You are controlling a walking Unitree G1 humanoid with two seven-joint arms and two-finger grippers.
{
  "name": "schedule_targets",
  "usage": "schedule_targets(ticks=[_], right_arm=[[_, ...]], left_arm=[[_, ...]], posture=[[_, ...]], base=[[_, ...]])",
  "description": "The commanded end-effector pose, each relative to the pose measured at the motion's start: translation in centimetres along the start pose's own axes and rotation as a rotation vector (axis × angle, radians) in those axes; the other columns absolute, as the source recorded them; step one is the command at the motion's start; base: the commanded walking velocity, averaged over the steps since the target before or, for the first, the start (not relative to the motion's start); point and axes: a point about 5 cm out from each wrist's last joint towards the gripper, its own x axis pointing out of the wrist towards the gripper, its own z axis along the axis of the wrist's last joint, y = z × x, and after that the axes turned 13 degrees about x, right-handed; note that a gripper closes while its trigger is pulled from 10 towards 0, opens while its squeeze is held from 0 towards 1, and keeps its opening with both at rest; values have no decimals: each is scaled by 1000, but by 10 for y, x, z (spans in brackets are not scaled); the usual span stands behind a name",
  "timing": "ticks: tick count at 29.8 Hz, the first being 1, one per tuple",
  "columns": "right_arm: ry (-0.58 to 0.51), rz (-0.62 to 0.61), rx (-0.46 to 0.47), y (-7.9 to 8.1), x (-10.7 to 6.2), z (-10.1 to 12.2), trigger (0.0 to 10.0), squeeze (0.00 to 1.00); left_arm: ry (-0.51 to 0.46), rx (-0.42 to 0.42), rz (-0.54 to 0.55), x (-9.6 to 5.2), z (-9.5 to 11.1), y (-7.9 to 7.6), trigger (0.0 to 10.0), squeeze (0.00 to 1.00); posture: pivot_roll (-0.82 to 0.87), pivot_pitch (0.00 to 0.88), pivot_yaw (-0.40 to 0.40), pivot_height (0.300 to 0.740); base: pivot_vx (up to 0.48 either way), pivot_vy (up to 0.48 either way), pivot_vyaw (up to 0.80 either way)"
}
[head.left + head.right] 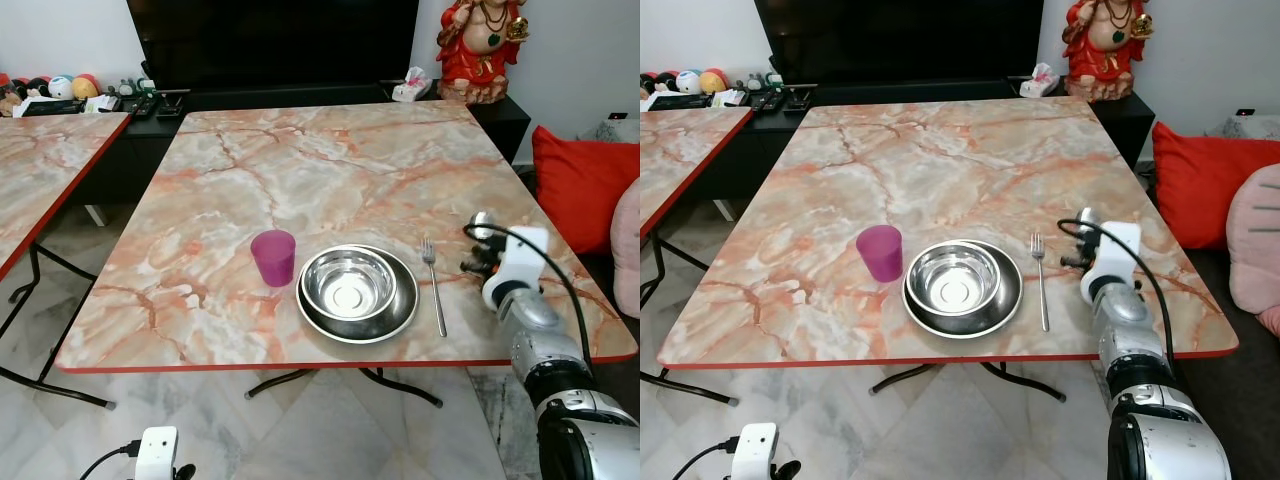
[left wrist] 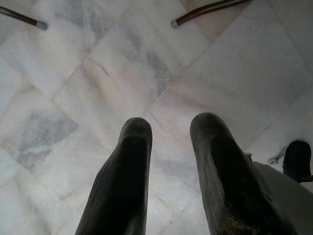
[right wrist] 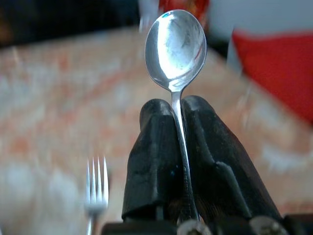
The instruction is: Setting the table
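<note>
Pinched in the right gripper [image 3: 178,115], a spoon [image 3: 175,46] hovers beside the fork [image 1: 433,283]; left gripper [image 2: 171,137] fingers spread, idle above the floor [image 2: 98,73].

we are seeing a pink-veined marble table [image 1: 300,170] edged red, a purple cup [image 1: 273,257], a shiny silver bowl [image 1: 348,283], fork [image 1: 433,285] and spoon [image 3: 175,46].

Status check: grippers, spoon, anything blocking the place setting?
Right gripper shut on spoon, above table right of fork. Left gripper open, idle over floor. Cup, bowl on plate set. Nothing blocking.
</note>
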Motion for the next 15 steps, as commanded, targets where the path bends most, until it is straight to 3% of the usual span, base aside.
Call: schedule_targets(ticks=[1,5,7,11,13,15], right_arm=[[-79,-6,18,2,-8,0,10000,0],[-161,-3,-14,6,-22,-3,10000,0],[-229,-10,-24,5,-34,-2,10000,0],[-264,-26,-6,6,-34,2,10000,0],[-323,-44,35,2,-32,15,10000,0],[-326,-51,33,-2,-31,17,10000,0]], left_arm=[[8,34,-6,-1,-4,0,10000,0],[32,73,-19,-4,-13,-1,10000,0],[39,51,-2,-4,-16,-1,10000,0],[4,-3,-1,-4,-11,5,10000,0],[-40,135,-56,-4,-5,2,10000,0],[-30,172,-52,-4,-6,0,10000,0]], posture=[[8,0,76,740],[-23,0,102,740],[10,0,79,740],[-52,0,103,740],[32,0,79,740],[77,0,49,740]], base=[[0,0,0],[0,0,0],[0,0,0],[0,0,0],[0,0,0],[0,0,0]])
